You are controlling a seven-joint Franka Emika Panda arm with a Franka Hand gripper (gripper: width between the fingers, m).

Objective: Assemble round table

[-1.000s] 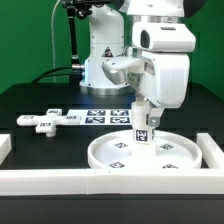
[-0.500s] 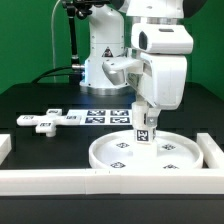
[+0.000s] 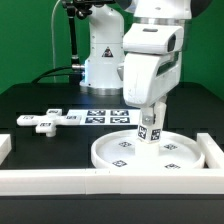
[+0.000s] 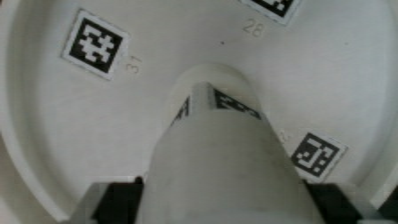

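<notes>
Plastic cylinder leg (image 3: 144, 133), judged stiff, light and slippery, is clamped near its top by the claw (image 3: 149, 116) over the round disc (image 3: 100, 152).

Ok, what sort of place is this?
Probably a robotics lab bench: a black table edged by a white border wall, the marker board, and the gripper holding a tagged leg over the round disc.
</notes>
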